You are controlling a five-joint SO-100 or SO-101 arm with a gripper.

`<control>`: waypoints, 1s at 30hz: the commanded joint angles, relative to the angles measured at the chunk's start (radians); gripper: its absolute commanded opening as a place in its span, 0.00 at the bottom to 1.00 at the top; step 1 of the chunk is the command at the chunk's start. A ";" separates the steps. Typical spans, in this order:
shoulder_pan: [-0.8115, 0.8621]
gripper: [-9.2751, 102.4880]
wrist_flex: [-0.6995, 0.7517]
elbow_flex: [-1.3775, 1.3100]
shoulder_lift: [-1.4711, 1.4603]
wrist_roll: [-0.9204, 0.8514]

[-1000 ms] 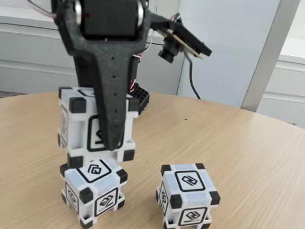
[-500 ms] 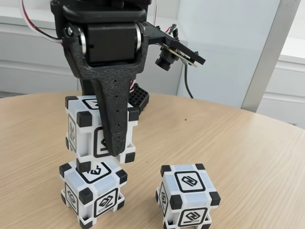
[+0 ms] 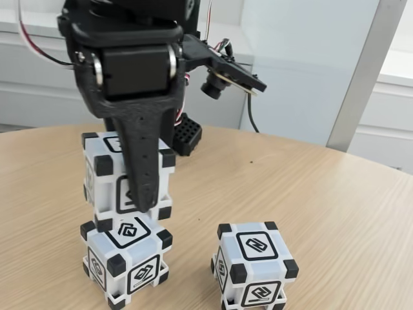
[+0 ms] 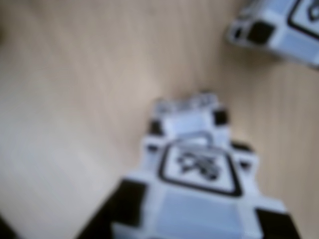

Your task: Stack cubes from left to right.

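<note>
Claw (image 3: 139, 194) jaws are closed narrowly around the upper cube (image 3: 126, 174), the black front finger (image 3: 142, 165) lying down the middle of the cube's near face and covering most of its glyph. That cube is held just above the lower cube (image 3: 126, 261) at the left of the fixed view, shifted slightly back and left so that the lower one's top glyph shows in front. The 3rd cube (image 3: 253, 265) stands alone on the table (image 3: 322, 213), to the right of these 2 and apart from them. In the blurred wrist view, the held cube (image 4: 199, 199) fills the lower middle with the cube beneath (image 4: 187, 112) peeking out above it, and the lone cube (image 4: 276, 30) lies at the upper right corner. A small black perforated block (image 3: 187, 132) rests behind the arm. The table is pale wood with a curved edge; behind it run grey-white cabinets (image 3: 39, 77) and a light panel (image 3: 310, 64).
</note>
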 commanded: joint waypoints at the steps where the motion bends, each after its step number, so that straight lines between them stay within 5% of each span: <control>1: 0.012 0.25 -0.002 -0.005 0.031 0.000; 11: 0.012 0.25 -0.123 -0.005 -0.083 0.029; 30: 0.000 0.24 -0.011 -0.011 -0.080 -0.014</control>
